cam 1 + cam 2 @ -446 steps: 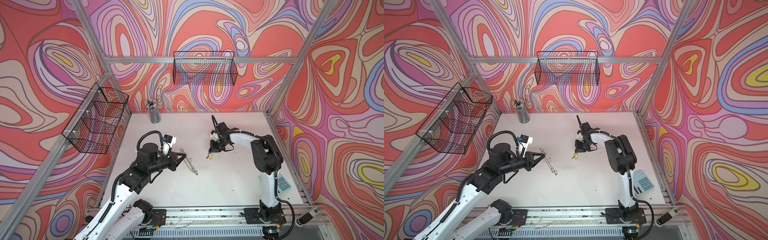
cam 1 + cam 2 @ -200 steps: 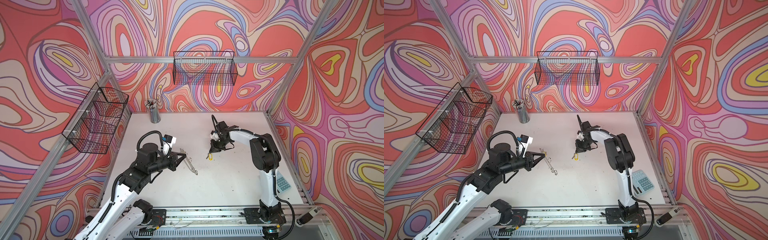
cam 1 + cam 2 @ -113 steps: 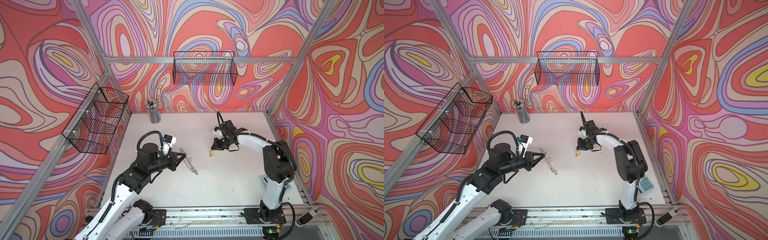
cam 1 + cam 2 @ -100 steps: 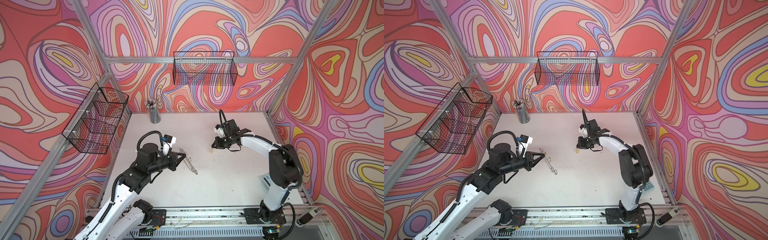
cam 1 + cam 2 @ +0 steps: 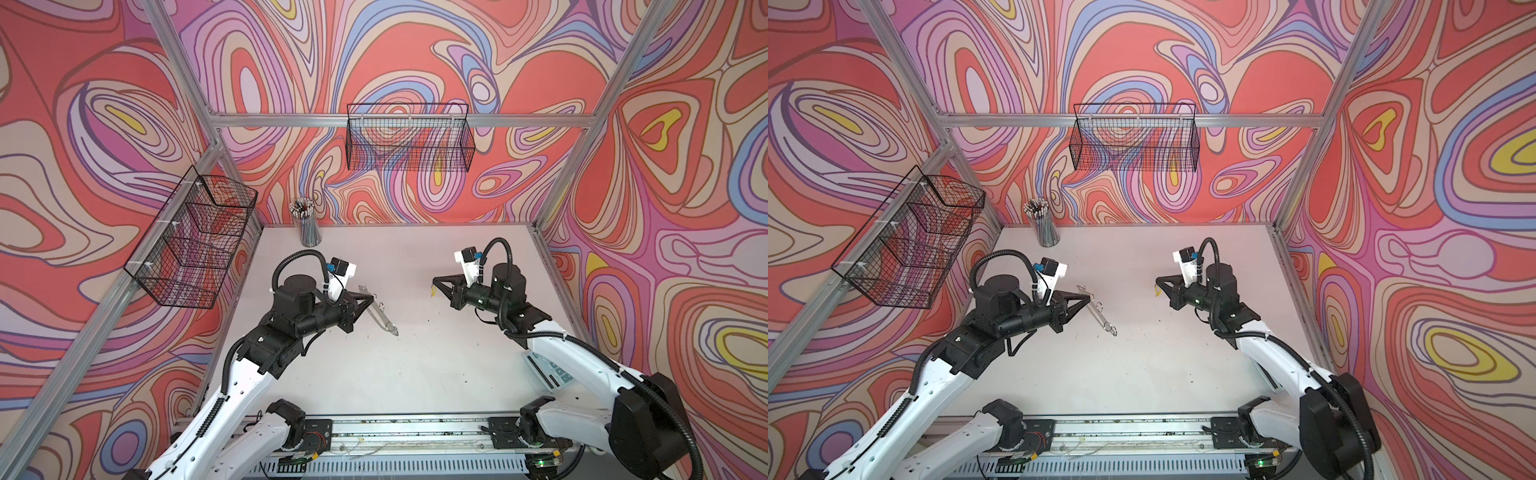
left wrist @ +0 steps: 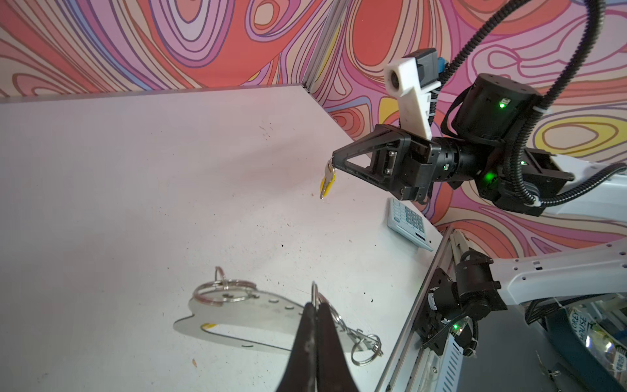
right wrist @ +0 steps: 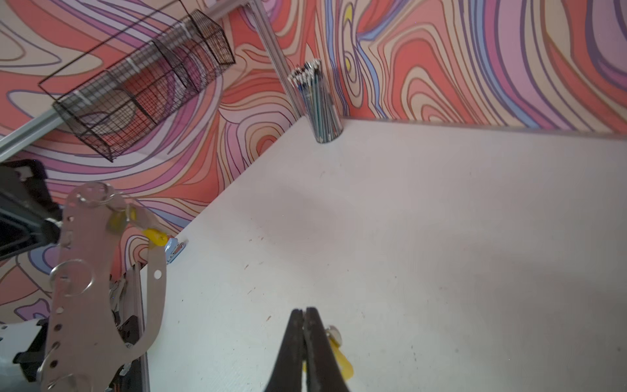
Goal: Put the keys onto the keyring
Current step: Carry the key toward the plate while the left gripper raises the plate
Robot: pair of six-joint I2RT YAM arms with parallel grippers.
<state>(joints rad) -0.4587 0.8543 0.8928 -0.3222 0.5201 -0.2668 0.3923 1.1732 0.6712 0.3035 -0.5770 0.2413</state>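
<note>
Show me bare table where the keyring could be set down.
Free: the far strip of table from the pen cup to the right wall, and the near middle before the front rail. Crowded: the right edge by the calculator.

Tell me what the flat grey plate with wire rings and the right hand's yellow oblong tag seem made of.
Flat grey plate: likely sheet metal, matte silvery; thin, with punched holes. Yellow oblong tag: probably plastic, smooth, uniformly coloured; too small to be sure.
</note>
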